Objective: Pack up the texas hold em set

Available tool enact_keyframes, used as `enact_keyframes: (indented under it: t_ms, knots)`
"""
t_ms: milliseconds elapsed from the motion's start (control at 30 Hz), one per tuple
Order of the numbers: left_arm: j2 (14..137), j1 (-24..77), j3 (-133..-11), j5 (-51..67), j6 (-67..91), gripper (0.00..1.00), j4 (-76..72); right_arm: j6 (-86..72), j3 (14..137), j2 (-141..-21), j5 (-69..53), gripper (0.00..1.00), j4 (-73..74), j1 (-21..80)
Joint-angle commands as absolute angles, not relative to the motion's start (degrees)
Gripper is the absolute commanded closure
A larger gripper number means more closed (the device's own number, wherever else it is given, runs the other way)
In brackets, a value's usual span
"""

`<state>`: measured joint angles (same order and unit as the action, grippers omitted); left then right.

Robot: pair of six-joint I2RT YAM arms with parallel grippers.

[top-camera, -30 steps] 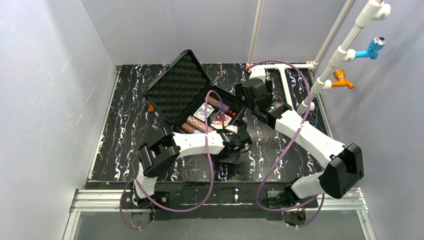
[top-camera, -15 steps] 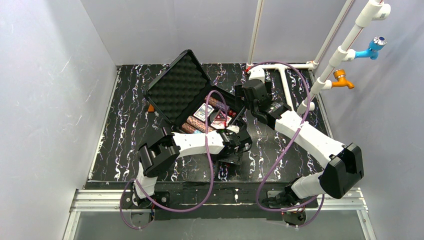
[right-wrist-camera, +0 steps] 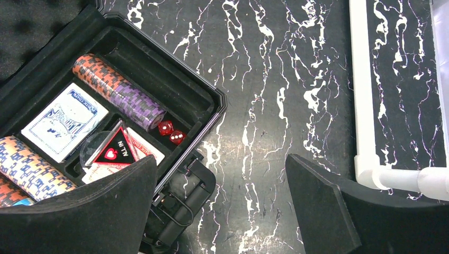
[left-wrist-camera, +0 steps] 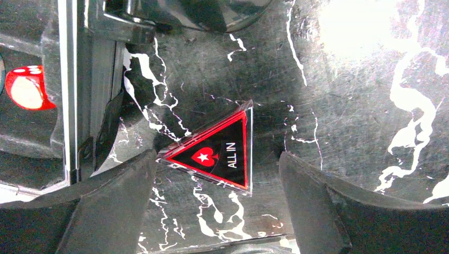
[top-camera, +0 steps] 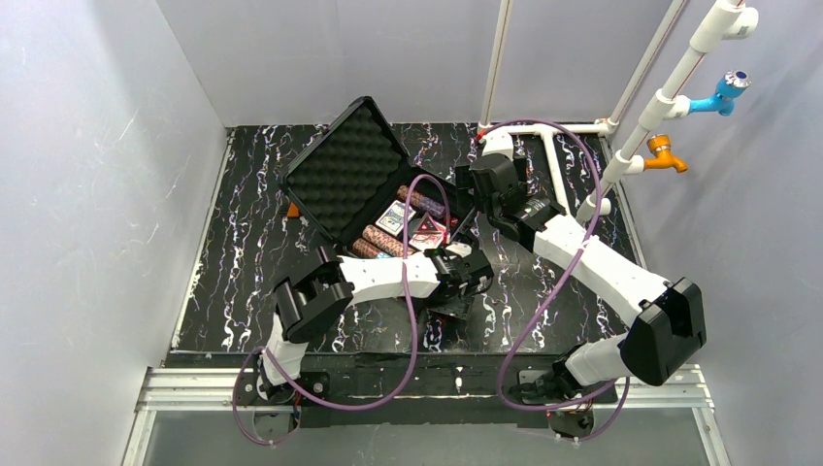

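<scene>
The black case point(top-camera: 320, 209) lies open with its foam lid point(top-camera: 345, 170) raised. In the right wrist view its tray point(right-wrist-camera: 204, 95) holds a brown and purple chip roll point(right-wrist-camera: 119, 92), a card deck point(right-wrist-camera: 63, 121), a red triangular marker point(right-wrist-camera: 114, 148) and two red dice point(right-wrist-camera: 170, 131). A second red "ALL IN" triangular marker point(left-wrist-camera: 225, 151) lies flat on the table beside the case's edge point(left-wrist-camera: 79, 106). My left gripper point(left-wrist-camera: 217, 164) is open, and its fingers stand on either side of this marker, apart from it. My right gripper point(right-wrist-camera: 219, 206) is open and empty above the case's handle point(right-wrist-camera: 180, 203).
A white pipe frame point(top-camera: 555, 165) lies on the table at the back right and shows in the right wrist view point(right-wrist-camera: 362, 106). A small orange object point(top-camera: 292, 210) sits left of the case. Grey walls close in both sides and the back.
My left gripper has shifted slightly to the right beside the case's near corner. The right arm has not visibly moved.
</scene>
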<state>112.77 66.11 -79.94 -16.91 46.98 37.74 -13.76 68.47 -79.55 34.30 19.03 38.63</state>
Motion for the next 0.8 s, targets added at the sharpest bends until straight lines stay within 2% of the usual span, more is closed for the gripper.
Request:
enact_keyframes:
  t_ms: [0,467,767]
  knots:
    - [114.87,66.01,-80.28,-18.72,45.74,0.17,39.61,-13.36,68.21,-79.1,34.63,0.02,15.76,38.62]
    - [115.19,66.46,-79.69,-15.62,45.0,0.24,38.0,-13.32,68.12,-78.98,34.5,0.02,15.64,38.63]
    - [115.47,66.47,-79.84,-16.52,45.31,0.32,38.49,-13.27,68.03,-79.01,34.15,0.02,15.56,38.66]
